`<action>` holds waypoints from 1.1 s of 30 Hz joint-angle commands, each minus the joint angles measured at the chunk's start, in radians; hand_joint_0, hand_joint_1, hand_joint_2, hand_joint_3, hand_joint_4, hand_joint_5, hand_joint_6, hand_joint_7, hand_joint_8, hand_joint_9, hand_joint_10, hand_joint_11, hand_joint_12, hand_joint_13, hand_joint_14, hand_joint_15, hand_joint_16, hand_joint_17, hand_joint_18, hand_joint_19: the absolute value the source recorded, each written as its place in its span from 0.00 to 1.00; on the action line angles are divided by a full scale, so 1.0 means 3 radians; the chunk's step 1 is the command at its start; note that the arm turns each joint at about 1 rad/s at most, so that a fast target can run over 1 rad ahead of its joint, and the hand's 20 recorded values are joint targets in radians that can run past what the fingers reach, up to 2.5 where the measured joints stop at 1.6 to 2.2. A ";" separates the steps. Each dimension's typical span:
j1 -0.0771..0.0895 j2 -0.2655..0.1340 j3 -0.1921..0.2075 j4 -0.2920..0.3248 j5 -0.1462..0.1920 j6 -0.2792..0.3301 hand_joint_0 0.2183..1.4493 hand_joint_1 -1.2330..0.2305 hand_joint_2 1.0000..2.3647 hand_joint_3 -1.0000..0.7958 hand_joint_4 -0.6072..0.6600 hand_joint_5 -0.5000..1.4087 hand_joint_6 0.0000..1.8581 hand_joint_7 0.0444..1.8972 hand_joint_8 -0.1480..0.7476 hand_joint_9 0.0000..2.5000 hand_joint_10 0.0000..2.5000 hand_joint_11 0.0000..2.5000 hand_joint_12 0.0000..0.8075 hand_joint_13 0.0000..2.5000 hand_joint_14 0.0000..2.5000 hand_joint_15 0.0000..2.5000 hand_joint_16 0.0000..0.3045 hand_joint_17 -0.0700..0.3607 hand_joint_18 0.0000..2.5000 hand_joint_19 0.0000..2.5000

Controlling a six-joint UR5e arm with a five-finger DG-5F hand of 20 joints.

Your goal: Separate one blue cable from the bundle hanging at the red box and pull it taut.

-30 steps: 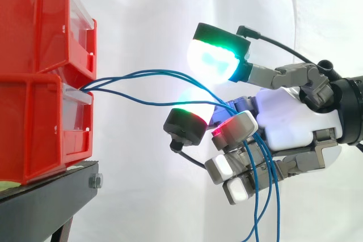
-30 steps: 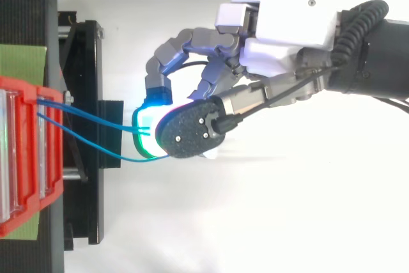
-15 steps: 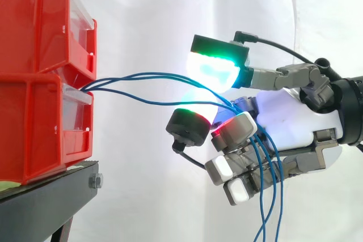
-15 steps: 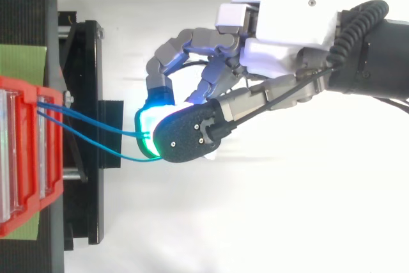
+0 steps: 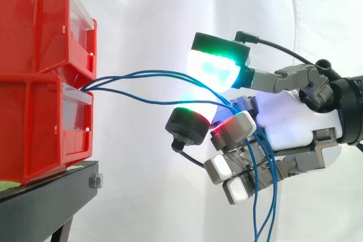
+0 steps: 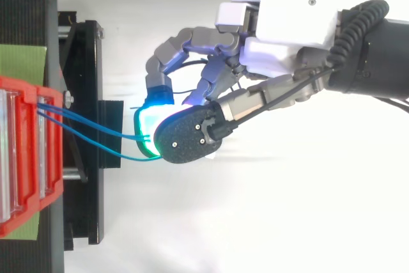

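Cables (image 5: 153,73): blue bundle, out of the gap between the two stacked bins (image 5: 39,77), across open air to the hand (image 5: 289,120), then over its lower fingers (image 5: 220,168) and straight down past the bottom edge.
Long axis: roughly level from bins to hand, with a sharp bend at the hand; root ends toward the bins, free ends downward.
Tension: slack, judging by the shallow arch of two strands and the sag of a third beneath them; not yet taut.
Separation: lowest strand apart from the upper pair over most of the span, all converging at the hand; which strand lies between the pads (image 5: 214,67), unclear.
Hand state: half closed, fingers curled round the bundle where it turns down; two big pads facing each other above and below the strands, with no gap between them in the side view, though no firm pinch to be seen.
Why so held: probably to hook the bundle on the lower fingers as a guide while the pads single out one strand.
Hand position: well apart from the bins, level with the gap, fingertips toward them; from above, pads near the stand (image 5: 51,196).
Bins: red, two high on the black stand, the fixed anchor for any pull.
Next move, by judgement: pads closed on one strand, then a draw away from the bins along the level axis.
Risk: several strands caught together.
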 commanded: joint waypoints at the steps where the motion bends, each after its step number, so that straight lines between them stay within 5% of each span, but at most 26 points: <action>1: 0.0001 -0.0004 -0.0002 0.0000 0.0004 0.0000 0.31 0.36 0.00 0.28 0.55 0.17 0.51 0.52 0.56 0.46 0.01 0.47 0.48 0.35 0.01 0.25 0.17 0.43 0.31 0.24; 9: 0.0012 -0.0004 -0.0002 0.0005 0.0004 0.0000 0.26 0.42 0.00 0.28 0.57 0.17 0.50 0.51 0.58 0.47 0.01 0.47 0.51 0.35 0.01 0.25 0.18 0.45 0.31 0.25; 22: 0.0012 -0.0004 -0.0002 0.0005 0.0004 0.0000 0.47 0.24 0.00 0.28 0.47 0.16 0.51 0.54 0.53 0.44 0.01 0.47 0.47 0.34 0.01 0.24 0.17 0.43 0.30 0.23; 33: -0.0004 -0.0004 -0.0002 0.0000 -0.0006 0.0000 0.37 0.20 0.00 0.28 0.51 0.17 0.51 0.52 0.53 0.45 0.01 0.47 0.46 0.34 0.01 0.24 0.16 0.42 0.30 0.23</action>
